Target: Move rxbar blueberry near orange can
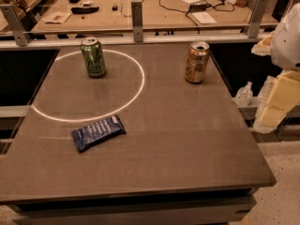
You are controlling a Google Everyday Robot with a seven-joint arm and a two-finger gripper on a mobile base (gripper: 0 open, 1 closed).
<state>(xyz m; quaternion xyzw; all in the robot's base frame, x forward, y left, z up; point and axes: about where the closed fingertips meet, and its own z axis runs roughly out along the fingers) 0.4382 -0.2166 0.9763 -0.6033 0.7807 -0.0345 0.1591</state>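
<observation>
Starting with the biggest thing there: a broad grey-brown counter filled the view, and a thin white ring was marked across its back left part. Behind it, past a metal rail, ran a wooden workbench with black cables and papers strewn over it. At the right edge the pale bulk of the robot arm hung off the side of the counter and touched nothing on it. The hand itself was open, and nothing showed it holding anything.

On to the cans. The green can stood upright inside the ring, toward its back, with a pale mark on its side that could not be read. The orange can stood upright at the back right, outside the ring, silver top showing, and its pale markings were unreadable as well.

And the rxbar blueberry lay flat at the front left, just outside the ring's near edge, slanted with its right end farther back. White lettering ran along the dark blue wrapper but was too small to read. It sat well apart from the orange can. A small clear bottle sat beyond the counter's right edge.
</observation>
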